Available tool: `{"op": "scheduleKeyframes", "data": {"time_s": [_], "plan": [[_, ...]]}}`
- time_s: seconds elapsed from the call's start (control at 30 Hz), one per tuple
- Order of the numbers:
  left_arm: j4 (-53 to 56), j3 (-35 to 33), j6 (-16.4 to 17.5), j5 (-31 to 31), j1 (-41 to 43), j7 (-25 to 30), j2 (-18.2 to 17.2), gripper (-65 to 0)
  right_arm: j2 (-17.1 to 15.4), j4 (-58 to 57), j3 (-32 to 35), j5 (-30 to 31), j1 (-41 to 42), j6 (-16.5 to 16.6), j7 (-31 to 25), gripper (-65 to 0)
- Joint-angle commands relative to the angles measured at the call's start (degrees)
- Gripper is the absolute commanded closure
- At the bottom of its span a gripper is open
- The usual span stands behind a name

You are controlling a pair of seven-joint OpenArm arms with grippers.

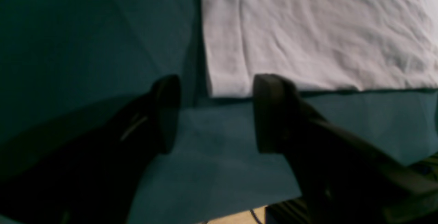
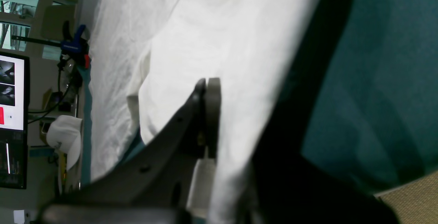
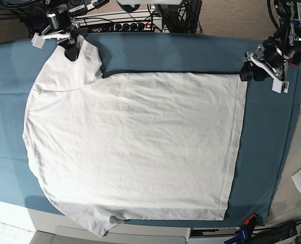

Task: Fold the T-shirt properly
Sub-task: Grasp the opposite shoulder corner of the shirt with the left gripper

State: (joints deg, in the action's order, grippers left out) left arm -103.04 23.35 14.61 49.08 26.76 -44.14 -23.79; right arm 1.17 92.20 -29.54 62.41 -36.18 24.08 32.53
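On the teal cloth (image 3: 180, 53), I see the left gripper (image 1: 215, 112) released beside the shirt (image 3: 135, 147); the right gripper (image 2: 208, 114) pinches its sleeve.

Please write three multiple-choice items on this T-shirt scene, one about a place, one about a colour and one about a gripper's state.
1. In the base view, where does the right gripper meet the T-shirt?
A. at the sleeve in the upper left
B. at the hem on the right
C. at the bottom edge

2. What colour is the table cloth under the shirt?
A. red
B. teal
C. yellow

3. How does the left gripper stand?
A. shut on the shirt
B. shut on nothing
C. open, just off the shirt's corner

Answers: 1 A, the dark fingers sit on that sleeve; 2 B, teal shows all round the white fabric; 3 C, the left wrist view shows two fingers well apart with only cloth between.
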Motion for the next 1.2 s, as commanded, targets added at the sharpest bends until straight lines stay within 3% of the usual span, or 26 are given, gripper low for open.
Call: {"op": "scheduleKeyframes", "data": {"time_s": [0.0,0.37,0.9,1.17], "plan": [[-0.74,0.39,0.02,0.37,-0.26,1.57,-0.68,-34.8,0.13,-0.44,0.24,-3.76,-0.79,-2.62,3.85,0.0],[7.58,0.39,0.98,2.19,-4.59,0.35,-0.66,-34.8,0.13,-0.44,0.24,-3.76,-0.79,-2.62,3.87,0.0],[7.67,0.22,4.66,8.17,-3.52,-2.6,-0.66,-34.6,0.13,-0.44,0.24,-3.98,-0.79,-2.6,3.87,0.0],[7.67,-7.72,4.96,6.58,-4.15,-1.22,-0.63,-33.4,0.13,-0.44,0.24,-4.0,-0.81,-2.58,3.85,0.0]]}}
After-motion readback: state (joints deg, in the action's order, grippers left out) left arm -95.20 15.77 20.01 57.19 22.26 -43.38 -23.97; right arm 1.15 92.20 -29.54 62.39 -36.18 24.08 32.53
